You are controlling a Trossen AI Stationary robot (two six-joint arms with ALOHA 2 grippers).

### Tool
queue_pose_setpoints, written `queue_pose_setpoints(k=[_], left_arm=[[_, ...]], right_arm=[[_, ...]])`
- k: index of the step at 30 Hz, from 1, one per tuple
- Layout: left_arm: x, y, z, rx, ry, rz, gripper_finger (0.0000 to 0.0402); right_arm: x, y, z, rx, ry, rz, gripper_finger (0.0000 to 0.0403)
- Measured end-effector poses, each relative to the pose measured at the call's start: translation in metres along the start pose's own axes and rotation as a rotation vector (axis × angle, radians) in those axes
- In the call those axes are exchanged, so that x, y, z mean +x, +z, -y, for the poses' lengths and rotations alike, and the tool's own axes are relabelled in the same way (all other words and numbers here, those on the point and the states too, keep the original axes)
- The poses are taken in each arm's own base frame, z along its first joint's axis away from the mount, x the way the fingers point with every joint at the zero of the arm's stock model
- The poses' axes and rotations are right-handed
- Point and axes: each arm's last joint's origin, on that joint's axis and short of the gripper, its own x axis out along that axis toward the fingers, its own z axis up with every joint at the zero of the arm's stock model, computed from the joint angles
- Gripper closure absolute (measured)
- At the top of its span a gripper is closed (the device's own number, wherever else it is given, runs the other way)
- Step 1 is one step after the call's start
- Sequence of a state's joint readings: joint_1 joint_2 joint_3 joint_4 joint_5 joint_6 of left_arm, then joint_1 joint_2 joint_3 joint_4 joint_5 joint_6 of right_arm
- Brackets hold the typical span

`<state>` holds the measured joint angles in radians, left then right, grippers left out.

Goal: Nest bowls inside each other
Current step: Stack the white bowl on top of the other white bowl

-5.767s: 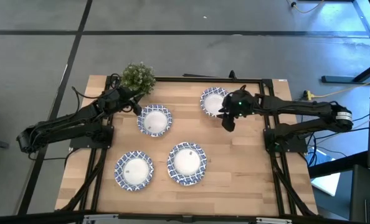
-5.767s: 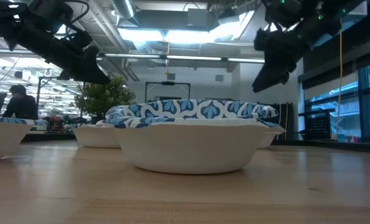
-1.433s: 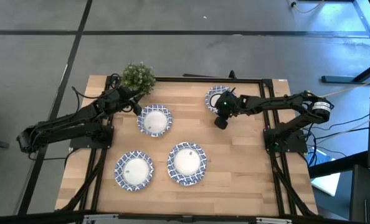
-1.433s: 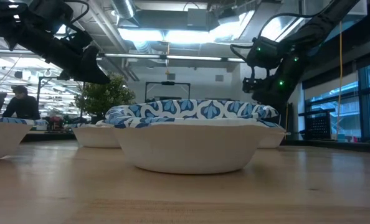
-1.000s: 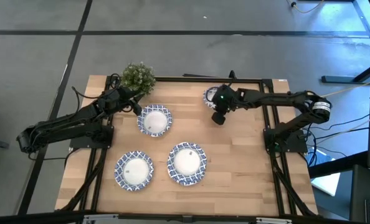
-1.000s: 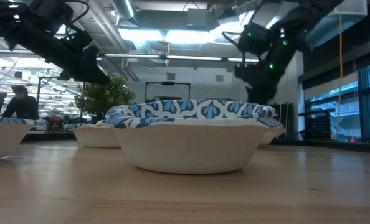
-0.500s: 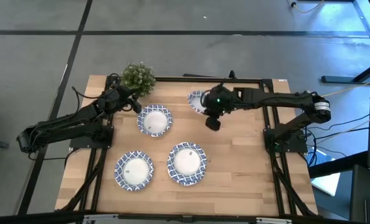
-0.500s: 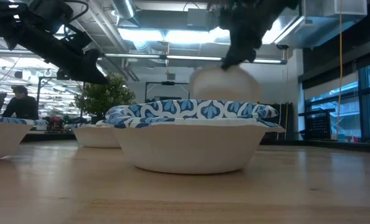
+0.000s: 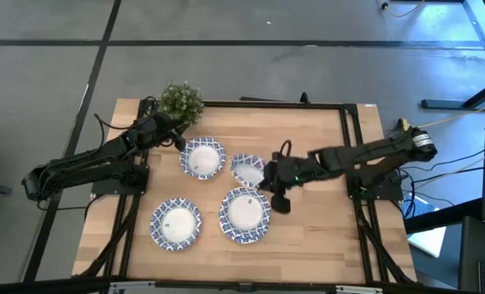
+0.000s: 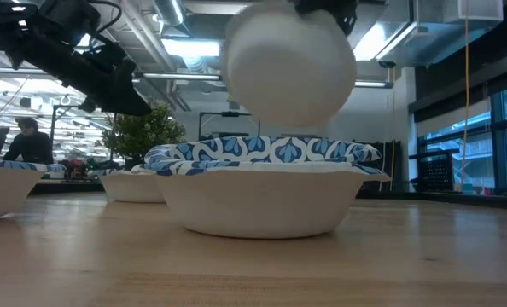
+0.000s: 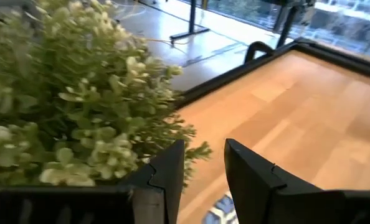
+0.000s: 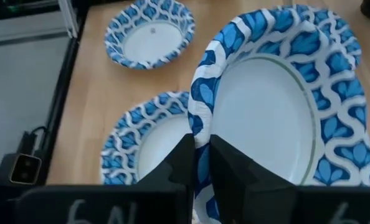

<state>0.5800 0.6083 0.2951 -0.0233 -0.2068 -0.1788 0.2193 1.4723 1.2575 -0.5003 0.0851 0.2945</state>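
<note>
- Four bowls are seen from above on or over the wooden worktop [image 9: 324,237] — three resting on it and one held in the air.
- The carried bowl [image 9: 247,169] is gripped at its rim by the right gripper [image 9: 267,178], whose fingers [image 12: 228,168] are closed tight on the patterned edge, as the right wrist view shows.
- This bowl is held tilted above the middle of the worktop, between the far-left bowl [image 9: 202,158] and the near-centre bowl [image 9: 245,214], just beyond the latter.
- In the low view its white underside is seen hanging above the near-centre bowl, clear of its rim.
- The near-left bowl [image 9: 175,222] is set apart from the others, toward the front-left of the worktop.
- The left gripper [image 9: 177,139] is held at the far-left corner, between the small green potted plant [image 9: 181,101] and the far-left bowl; its fingers [image 11: 250,171] are slightly parted with nothing between them — only plant leaves, bare wood and a bit of a bowl's patterned rim are seen beyond.
- A person [image 10: 25,141] is visible in the room behind, at the left of the low view.
</note>
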Motion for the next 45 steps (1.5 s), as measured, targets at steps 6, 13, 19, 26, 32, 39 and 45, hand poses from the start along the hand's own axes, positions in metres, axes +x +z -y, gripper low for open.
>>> queue_pose_setpoints(k=[6,13,19,26,32,39,45], left_arm=[[0.000,-0.001,0.001,-0.005,-0.042,-0.011,0.0292],[0.000,-0.002,0.001,-0.052,-0.042,-0.023,0.0292],[0.000,-0.003,0.001,-0.047,-0.038,-0.037,0.0292],[0.000,-0.009,0.000,-0.004,-0.026,-0.099,0.0292],[-0.001,-0.012,-0.001,0.052,-0.017,-0.128,0.0292],[-0.001,-0.012,-0.001,0.055,-0.016,-0.129,0.0292],[-0.001,-0.013,-0.001,0.057,-0.014,-0.142,0.0292]], right_arm=[[0.008,-0.009,-0.023,0.018,-0.020,-0.007,0.0358],[0.053,-0.027,-0.045,0.025,0.029,-0.079,0.0358],[0.083,-0.041,-0.056,0.094,0.055,-0.118,0.0358],[0.080,-0.029,-0.066,0.152,0.069,-0.075,0.0358],[0.064,0.008,-0.085,0.123,0.104,0.016,0.0358],[0.068,0.020,-0.118,0.136,0.110,-0.033,0.0358],[0.093,0.011,-0.143,0.113,0.068,-0.084,0.0358]])
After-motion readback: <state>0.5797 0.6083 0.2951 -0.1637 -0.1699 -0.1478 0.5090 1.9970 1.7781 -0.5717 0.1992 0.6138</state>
